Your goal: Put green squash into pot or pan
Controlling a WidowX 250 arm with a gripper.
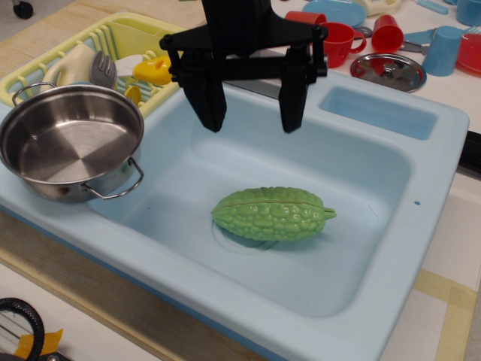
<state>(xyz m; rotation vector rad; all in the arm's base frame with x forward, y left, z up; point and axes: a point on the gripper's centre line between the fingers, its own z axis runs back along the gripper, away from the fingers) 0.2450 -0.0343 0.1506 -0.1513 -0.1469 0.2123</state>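
The green squash (272,213), light green and bumpy, lies on its side on the floor of the light blue toy sink (421,218), over the drain. The shiny steel pot (68,143) with wire loop handles rests on the sink's left rim and is empty. My black gripper (252,120) hangs open above the back of the basin, its two fingers spread wide, above and behind the squash and not touching it. Nothing is between the fingers.
A yellow dish rack (113,53) behind the pot holds a yellow toy (154,70) and utensils. Red cups (342,41), blue cups (443,49) and a small flat silver plate (387,70) stand behind the sink. A small recess (376,110) sits at the sink's back right.
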